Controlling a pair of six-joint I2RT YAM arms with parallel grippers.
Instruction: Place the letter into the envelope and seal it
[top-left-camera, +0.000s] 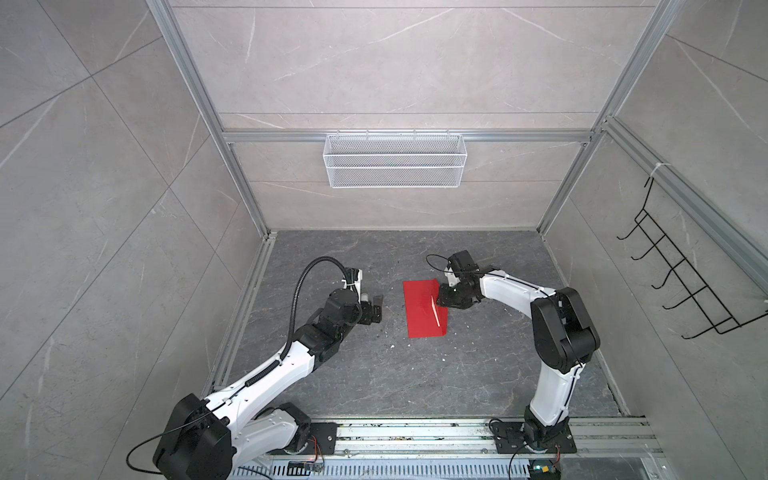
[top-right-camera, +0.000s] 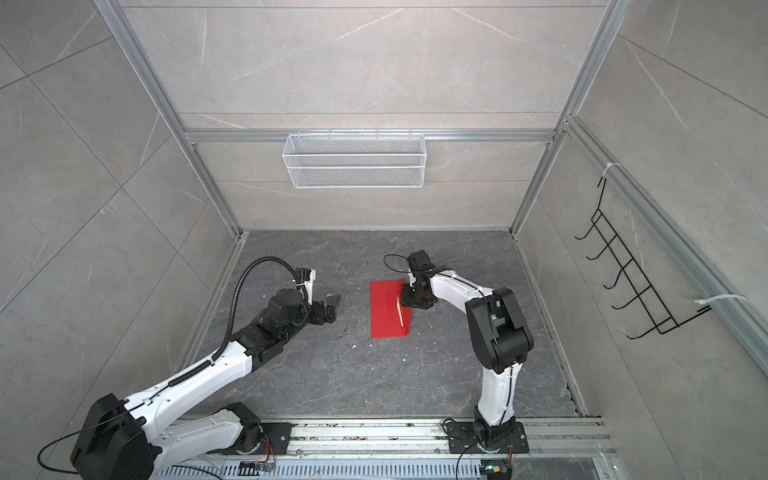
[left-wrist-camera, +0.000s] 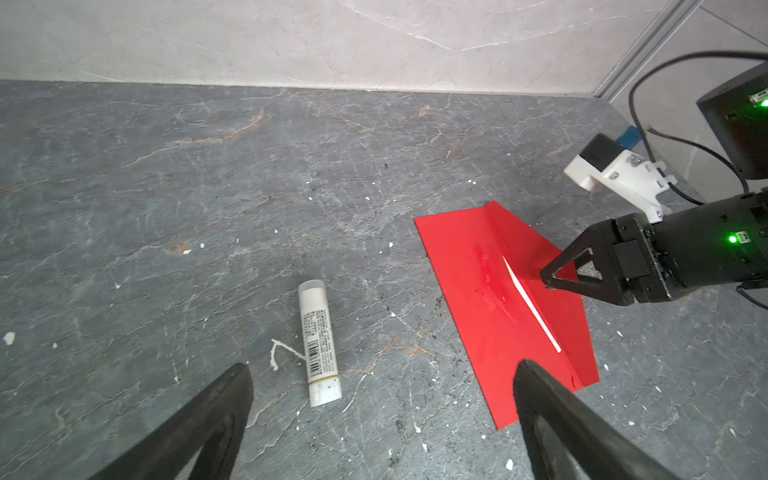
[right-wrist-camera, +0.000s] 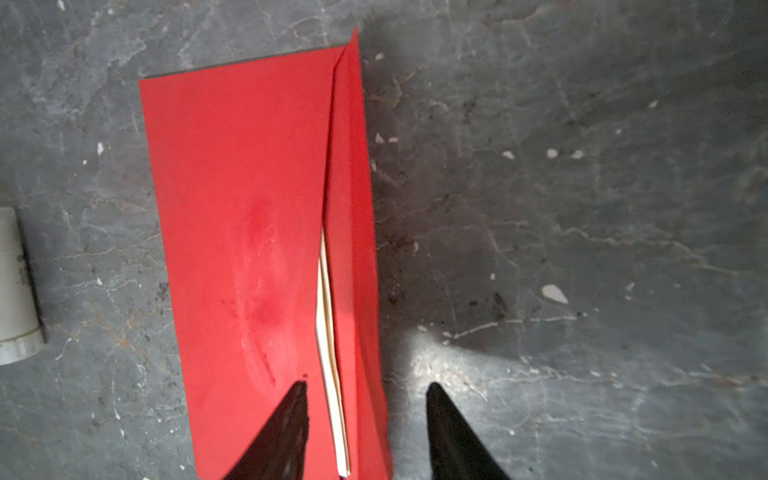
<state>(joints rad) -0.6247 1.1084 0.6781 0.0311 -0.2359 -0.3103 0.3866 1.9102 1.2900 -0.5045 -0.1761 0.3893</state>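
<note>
The red envelope (top-left-camera: 424, 309) (top-right-camera: 386, 309) (left-wrist-camera: 490, 291) (right-wrist-camera: 241, 249) lies flat on the dark table, its long flap (right-wrist-camera: 353, 208) standing up along its right side. Of the letter only a pale edge (top-left-camera: 435, 312) (left-wrist-camera: 532, 305) (right-wrist-camera: 328, 353) shows at the envelope's mouth, under the flap. My right gripper (top-left-camera: 442, 297) (top-right-camera: 405, 297) (right-wrist-camera: 366, 384) is open astride the flap, one finger over the envelope's body and one outside it, neither touching it. My left gripper (top-left-camera: 377, 311) (top-right-camera: 332, 309) (left-wrist-camera: 382, 365) stands wide open and empty, left of the envelope.
A white glue stick (left-wrist-camera: 318, 345) (right-wrist-camera: 12, 291) lies on the table in front of the left gripper, left of the envelope. White crumbs dot the tabletop. A wire basket (top-left-camera: 395, 160) hangs on the back wall and a black hook rack (top-left-camera: 681, 282) on the right wall.
</note>
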